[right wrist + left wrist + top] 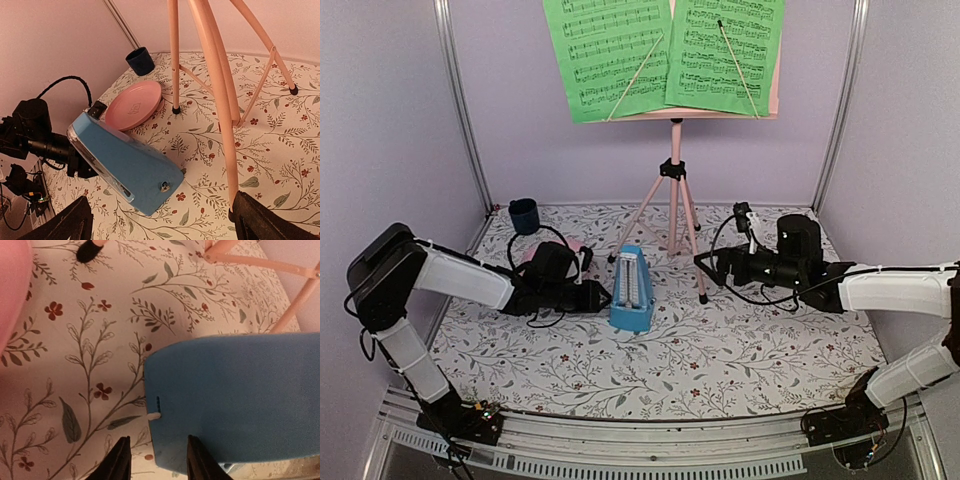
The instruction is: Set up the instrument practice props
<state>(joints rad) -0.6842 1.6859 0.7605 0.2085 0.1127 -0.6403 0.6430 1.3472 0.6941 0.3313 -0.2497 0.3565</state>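
1. The left arm [465, 278] bends at a raised elbow, and its forearm slopes down and inward, low and nearly level.
2. The left gripper [602, 297] points right. Its fingers [121, 462] stand side by side, parted by a narrow gap.
3. The right arm [900, 290] folds back at its elbow, with the forearm level and reaching left.
4. The right gripper [704, 262] points left. Its fingers [65, 225] are spread wide, one at each lower corner of the wrist view.

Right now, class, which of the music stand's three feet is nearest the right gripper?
The front-right foot, just beside the right gripper; the other two stand further left and back.
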